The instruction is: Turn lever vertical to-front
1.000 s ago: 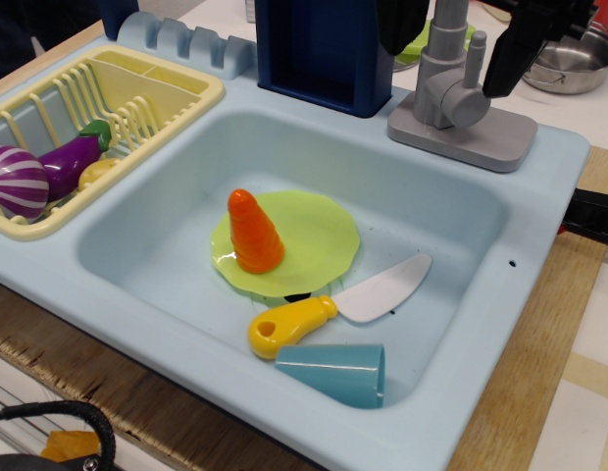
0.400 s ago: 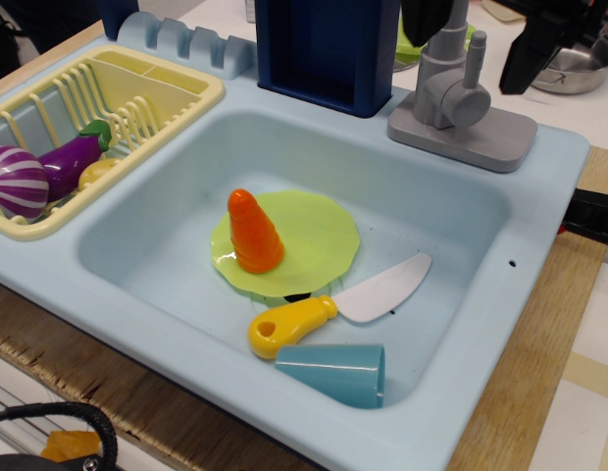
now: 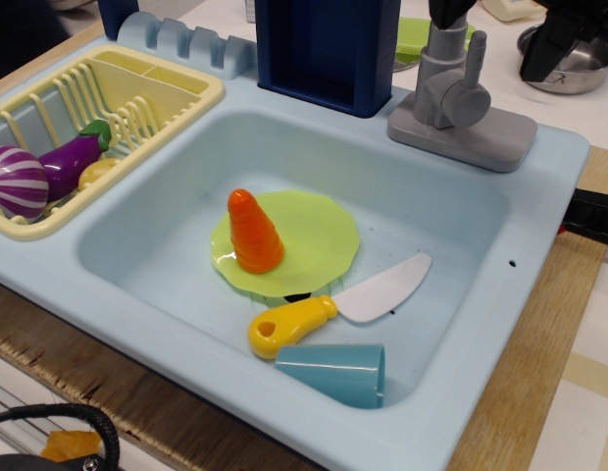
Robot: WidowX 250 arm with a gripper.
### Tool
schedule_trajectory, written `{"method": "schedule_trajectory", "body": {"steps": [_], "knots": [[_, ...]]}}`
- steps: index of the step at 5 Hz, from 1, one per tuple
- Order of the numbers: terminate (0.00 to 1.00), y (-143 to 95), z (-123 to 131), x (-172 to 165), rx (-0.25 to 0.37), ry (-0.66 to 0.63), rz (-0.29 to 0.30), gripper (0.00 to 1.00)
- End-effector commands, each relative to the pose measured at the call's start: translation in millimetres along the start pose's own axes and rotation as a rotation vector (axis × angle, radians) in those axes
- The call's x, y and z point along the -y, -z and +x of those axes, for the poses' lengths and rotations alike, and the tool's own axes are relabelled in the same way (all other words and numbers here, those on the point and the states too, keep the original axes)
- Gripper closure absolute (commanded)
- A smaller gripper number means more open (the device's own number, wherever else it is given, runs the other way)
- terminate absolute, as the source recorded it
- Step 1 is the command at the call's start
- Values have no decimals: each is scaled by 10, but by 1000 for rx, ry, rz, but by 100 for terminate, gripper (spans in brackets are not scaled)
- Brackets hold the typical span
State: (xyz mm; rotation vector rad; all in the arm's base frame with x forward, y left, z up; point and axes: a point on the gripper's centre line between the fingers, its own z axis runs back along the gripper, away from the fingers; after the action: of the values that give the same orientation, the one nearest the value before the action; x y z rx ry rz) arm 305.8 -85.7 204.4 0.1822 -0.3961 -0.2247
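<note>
The lever [image 3: 475, 57] is a slim grey rod with a rounded tip. It stands upright from the round hub [image 3: 463, 100] of the grey toy faucet [image 3: 438, 59] at the sink's back right corner. My gripper [image 3: 500, 27] is open and empty, up at the top edge of the view. Its two dark fingers are set wide apart: one finger [image 3: 447, 10] is in front of the top of the faucet column, the other finger [image 3: 553, 44] is to the right of the lever. Neither touches the lever.
The light blue sink [image 3: 539, 186] holds a green plate [image 3: 319, 231] with an orange carrot [image 3: 253, 234], a yellow-handled knife [image 3: 329, 309] and a teal cup [image 3: 335, 371]. A yellow dish rack [image 3: 137, 93] is at left, a dark blue block [image 3: 324, 44] is behind, and a metal bowl [image 3: 579, 67] is at right.
My gripper has moved up and away from the faucet, with its right finger drawing off to the upper right. The lever stays upright.
</note>
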Motion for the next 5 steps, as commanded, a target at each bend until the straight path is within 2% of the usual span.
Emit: {"method": "schedule_trajectory", "body": {"steps": [1, 2, 3, 4, 5], "knots": [[0, -10, 133, -49, 56, -33, 18, 0], [0, 78, 126, -58, 52, -84, 45, 100], [0, 180, 167, -75, 81, -110, 83, 100], [0, 184, 252, -95, 77, -114, 105, 100], [0, 162, 197, -142, 73, -150, 126, 100]]}}
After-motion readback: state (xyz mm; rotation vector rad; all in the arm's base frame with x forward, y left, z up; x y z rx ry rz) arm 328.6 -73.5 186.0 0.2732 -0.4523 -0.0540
